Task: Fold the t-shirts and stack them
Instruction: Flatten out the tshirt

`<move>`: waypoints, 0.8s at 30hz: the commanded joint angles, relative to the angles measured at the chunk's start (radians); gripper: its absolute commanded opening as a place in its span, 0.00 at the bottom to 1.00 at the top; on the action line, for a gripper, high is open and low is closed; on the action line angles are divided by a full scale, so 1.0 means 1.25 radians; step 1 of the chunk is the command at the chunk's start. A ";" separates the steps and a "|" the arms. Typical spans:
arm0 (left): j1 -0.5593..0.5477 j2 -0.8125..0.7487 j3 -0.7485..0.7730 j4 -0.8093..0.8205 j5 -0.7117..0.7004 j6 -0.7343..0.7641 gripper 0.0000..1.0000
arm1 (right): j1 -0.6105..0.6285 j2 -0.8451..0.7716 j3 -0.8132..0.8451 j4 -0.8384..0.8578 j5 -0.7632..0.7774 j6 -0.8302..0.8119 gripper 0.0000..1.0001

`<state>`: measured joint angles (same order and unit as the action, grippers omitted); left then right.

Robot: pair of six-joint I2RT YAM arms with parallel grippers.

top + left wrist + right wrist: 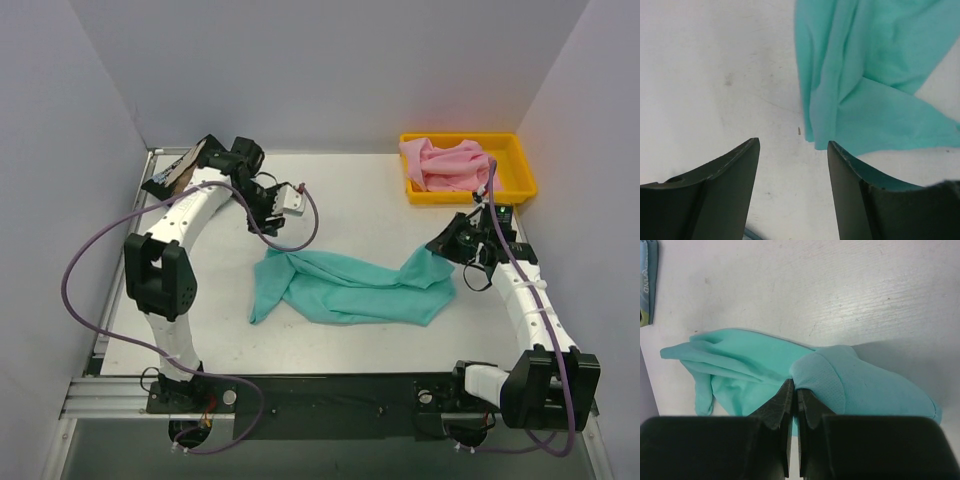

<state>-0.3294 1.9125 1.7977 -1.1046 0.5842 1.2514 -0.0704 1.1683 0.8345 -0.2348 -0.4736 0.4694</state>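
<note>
A teal-green t-shirt [350,288] lies crumpled lengthwise across the middle of the table. My right gripper [434,248] is shut on its right end; in the right wrist view the jaws [795,387] pinch a fold of the teal cloth [865,385], which is lifted a little. My left gripper [275,215] hovers open just beyond the shirt's left end. Between its fingers [794,142] there is only bare table, with the teal shirt's edge [865,75] next to the right fingertip. A pink t-shirt [445,163] lies bunched in the yellow tray [515,185]. A dark, tan-streaked cloth [175,172] lies at the far left corner.
The yellow tray stands at the back right, close behind my right arm. White walls enclose the table on the left, back and right. The left arm's purple cable [300,235] loops over the table near the shirt's left end.
</note>
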 commanded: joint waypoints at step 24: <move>-0.038 0.064 -0.076 -0.026 -0.066 0.192 0.55 | 0.004 -0.041 0.022 0.009 -0.037 -0.065 0.00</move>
<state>-0.3752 2.0109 1.6966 -1.2106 0.4896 1.5055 -0.0704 1.1477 0.8513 -0.2287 -0.4976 0.4095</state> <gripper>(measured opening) 0.510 0.005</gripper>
